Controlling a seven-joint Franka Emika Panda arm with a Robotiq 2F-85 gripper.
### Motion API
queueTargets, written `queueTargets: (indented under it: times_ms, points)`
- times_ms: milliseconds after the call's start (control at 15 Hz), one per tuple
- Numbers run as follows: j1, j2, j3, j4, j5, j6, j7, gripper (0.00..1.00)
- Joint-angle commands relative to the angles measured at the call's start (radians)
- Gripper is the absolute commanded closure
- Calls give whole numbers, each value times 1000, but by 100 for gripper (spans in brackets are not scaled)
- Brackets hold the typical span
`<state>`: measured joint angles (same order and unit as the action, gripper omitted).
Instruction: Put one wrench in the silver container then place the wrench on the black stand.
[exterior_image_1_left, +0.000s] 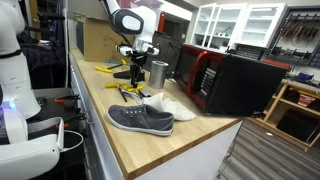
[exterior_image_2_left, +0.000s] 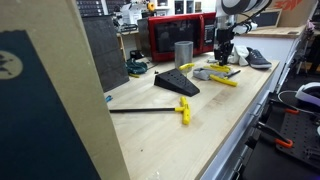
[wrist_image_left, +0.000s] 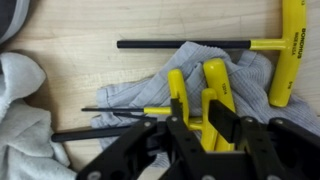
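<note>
Several yellow-handled T-wrenches lie on a grey cloth (wrist_image_left: 120, 85) on the wooden bench. My gripper (wrist_image_left: 199, 105) hangs low over them, open, with its fingers on either side of one upright yellow wrench handle (wrist_image_left: 207, 120); a gap shows on the left side. Another wrench (wrist_image_left: 180, 44) with a long black shaft lies above it. The gripper shows in both exterior views (exterior_image_1_left: 135, 68) (exterior_image_2_left: 222, 52). The silver container (exterior_image_1_left: 158, 72) (exterior_image_2_left: 183, 53) stands upright just beside the gripper. The black stand (exterior_image_2_left: 173, 83) sits on the bench, apart from the gripper.
A red-fronted microwave (exterior_image_1_left: 210, 80) stands behind the container. A grey sneaker (exterior_image_1_left: 140, 118) and white cloth (exterior_image_1_left: 172, 106) lie toward the bench end. A lone T-wrench (exterior_image_2_left: 150, 110) lies near the black stand. A cardboard panel (exterior_image_2_left: 45, 100) blocks one side.
</note>
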<state>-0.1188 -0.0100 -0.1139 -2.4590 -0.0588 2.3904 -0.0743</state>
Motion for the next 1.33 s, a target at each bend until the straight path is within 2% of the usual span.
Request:
queueTargets:
  times_ms: [0,67,133,200,333,733,800,867,933,1000,1267]
  points:
    - [-5,4,-7,-14,-12,20,7,96]
    - [-7,2,-8,-14,-11,20,6,100]
    - [-8,-3,-10,-16,-5,17,3,95]
    - [-8,-10,-11,-17,4,14,-2,69]
    - [-9,-21,-14,-21,8,7,-8,68]
    - [-21,-19,-25,-41,-5,9,-11,26]
    - [-23,-17,-26,-43,-5,11,-11,30]
    - [-24,-15,-28,-46,-5,14,-9,61]
    - [-24,-15,-30,-50,-4,15,-8,56]
    - [-24,-15,-30,-54,-1,15,-9,57]
    - [-23,-17,-30,-68,5,14,-12,87]
